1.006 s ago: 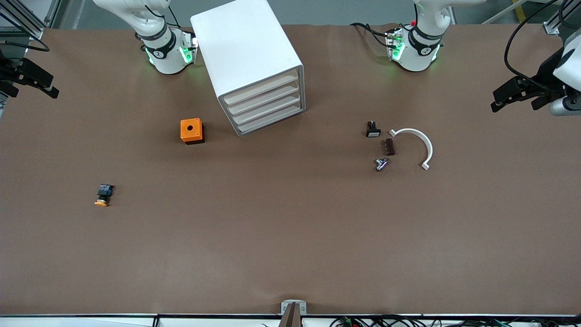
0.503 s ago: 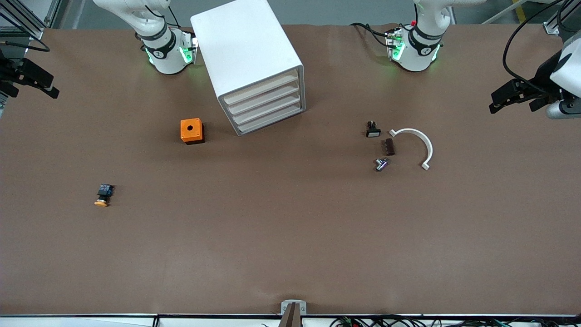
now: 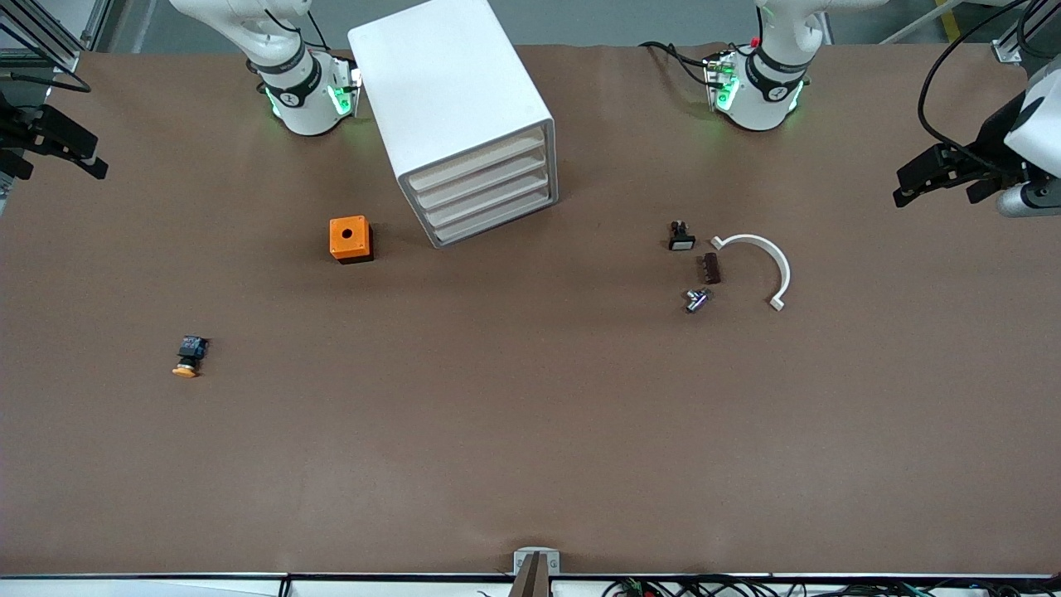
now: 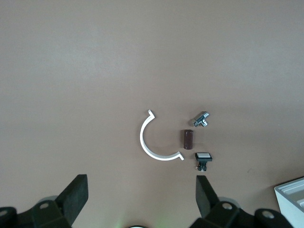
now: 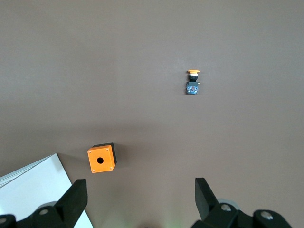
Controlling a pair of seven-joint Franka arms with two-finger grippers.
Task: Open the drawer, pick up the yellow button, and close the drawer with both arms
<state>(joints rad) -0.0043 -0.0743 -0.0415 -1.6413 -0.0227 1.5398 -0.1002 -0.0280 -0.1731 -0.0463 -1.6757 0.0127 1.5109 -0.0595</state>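
The button (image 3: 187,356) lies on its side on the brown table, toward the right arm's end and nearer to the front camera than the orange box; the right wrist view shows its orange cap and black-and-blue body (image 5: 192,83). The white drawer cabinet (image 3: 452,108) stands between the two arm bases with all its drawers (image 3: 485,195) shut. My right gripper (image 3: 79,153) hangs open and empty over the table edge at its own end (image 5: 141,197). My left gripper (image 3: 920,178) hangs open and empty over its end of the table (image 4: 141,197).
An orange cube box with a round hole (image 3: 350,239) sits beside the cabinet. Toward the left arm's end lie a black part with a white face (image 3: 681,238), a brown block (image 3: 711,268), a metal fitting (image 3: 696,299) and a white curved strip (image 3: 767,257).
My left gripper has shifted slightly at its end of the table. The right arm and everything on the table have stayed put.
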